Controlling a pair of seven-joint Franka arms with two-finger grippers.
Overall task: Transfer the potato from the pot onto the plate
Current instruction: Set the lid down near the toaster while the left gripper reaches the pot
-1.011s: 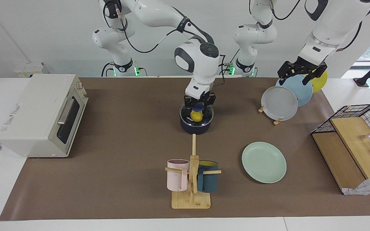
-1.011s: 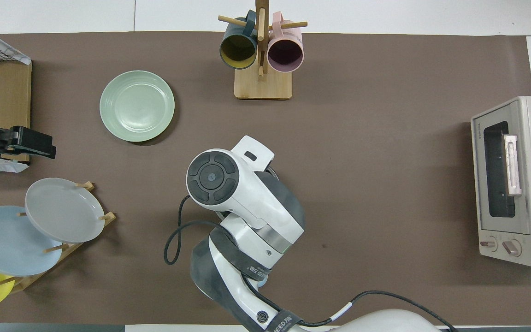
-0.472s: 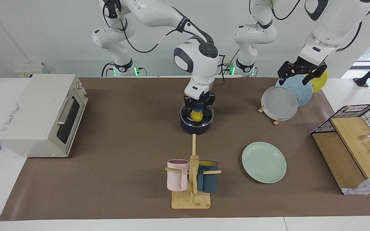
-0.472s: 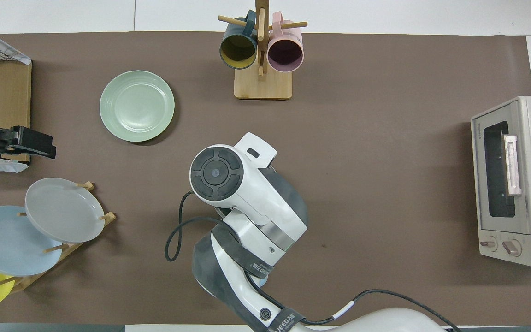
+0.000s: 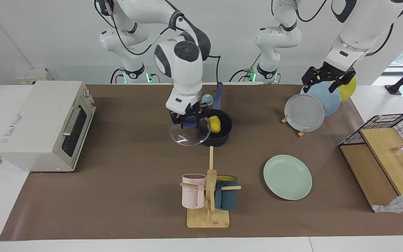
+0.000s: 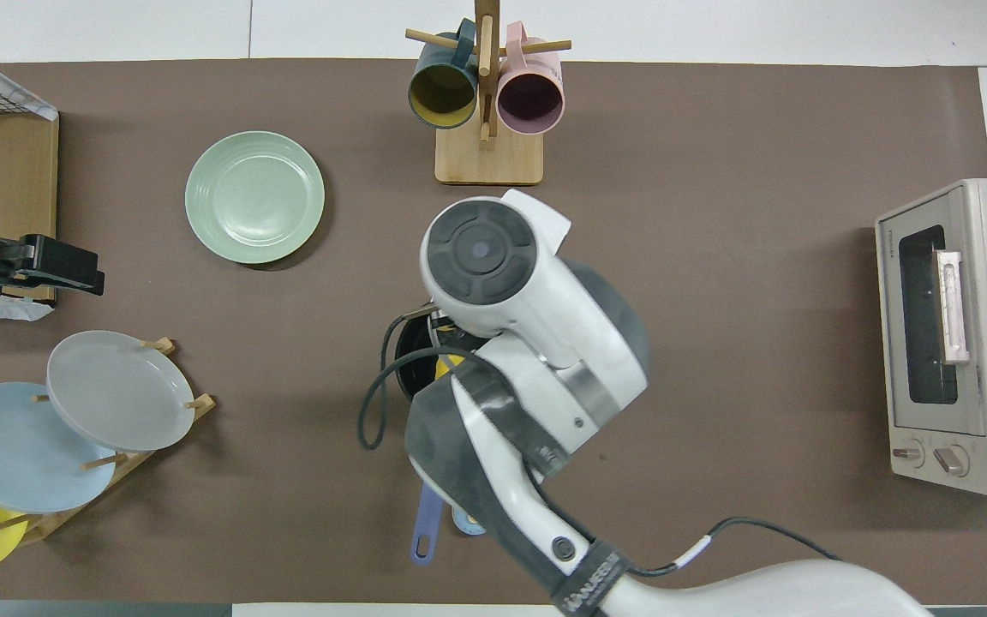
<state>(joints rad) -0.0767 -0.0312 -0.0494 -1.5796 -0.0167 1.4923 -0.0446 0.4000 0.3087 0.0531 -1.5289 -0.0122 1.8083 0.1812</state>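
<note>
Facing view: my right gripper (image 5: 186, 120) grips the clear glass lid (image 5: 186, 134) just off the dark navy pot (image 5: 219, 134), yellow plastic potato (image 5: 214, 124) inside, mint-green plate (image 5: 287, 177) unfilled, left gripper (image 5: 327, 77) waiting, fingers unreadable; overhead, my arm hides most of the pot, transfer unstarted

Two glossy white jointed robot arms with dark grey bands

Black cables loop along the casings; black two-finger grippers (image 5: 186, 117) (image 5: 328, 77) tip them; green lights glow at the bases.
</note>
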